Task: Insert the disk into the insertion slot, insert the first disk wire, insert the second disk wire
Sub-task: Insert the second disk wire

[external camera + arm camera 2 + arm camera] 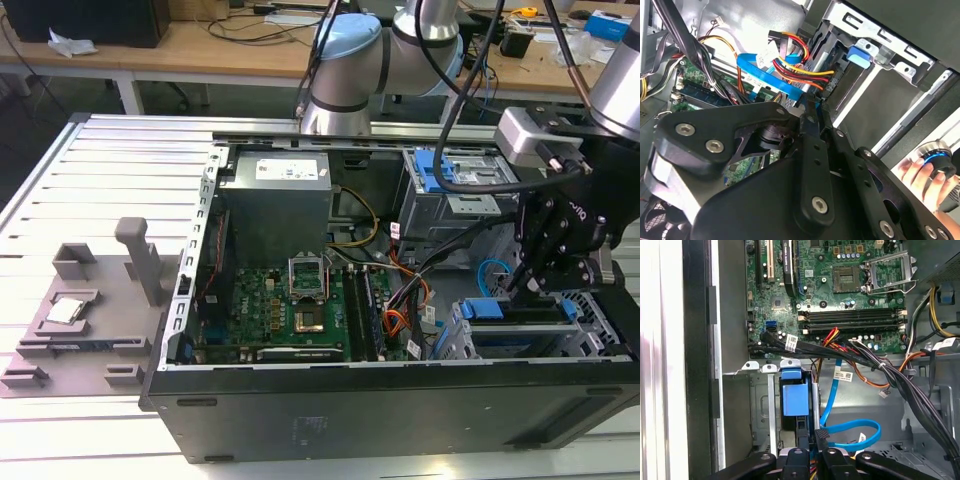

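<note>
Your black two-finger gripper (522, 283) hangs inside the open black computer case (400, 410), clamped on the plug of a flat blue wire (850, 426). The blue-framed silver disk (497, 310) sits in the case's grey perforated insertion slot (455, 342). The case lies on a grey slotted aluminium table (120, 160), with wooden workbenches (200, 45) behind it.

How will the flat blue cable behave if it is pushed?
The flat blue cable probably flexes easily, since it lies in a loose loop. Thin and ribbon-like, it is likely light, and may spring back when released.
</note>
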Controlling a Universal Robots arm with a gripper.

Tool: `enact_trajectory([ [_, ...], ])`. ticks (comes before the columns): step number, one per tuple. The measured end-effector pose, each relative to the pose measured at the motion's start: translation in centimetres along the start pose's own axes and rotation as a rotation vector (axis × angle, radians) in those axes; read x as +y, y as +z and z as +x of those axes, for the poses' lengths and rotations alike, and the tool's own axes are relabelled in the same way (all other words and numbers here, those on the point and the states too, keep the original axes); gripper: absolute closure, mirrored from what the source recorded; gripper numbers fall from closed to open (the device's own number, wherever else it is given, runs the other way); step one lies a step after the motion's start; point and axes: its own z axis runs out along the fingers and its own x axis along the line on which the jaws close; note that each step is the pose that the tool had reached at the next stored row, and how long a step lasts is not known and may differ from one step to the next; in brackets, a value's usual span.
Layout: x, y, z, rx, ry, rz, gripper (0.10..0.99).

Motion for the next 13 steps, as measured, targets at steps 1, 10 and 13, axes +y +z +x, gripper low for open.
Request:
enact_trajectory([
  [1, 0.0, -0.07, 0.01, 0.0001, 0.0, 0.0, 0.922],
  [10, -0.01, -0.17, 0.39, 0.0006, -0.007, 0.0, 0.922],
  [13, -0.03, -0.13, 0.59, 0.0001, -0.011, 0.001, 0.922],
])
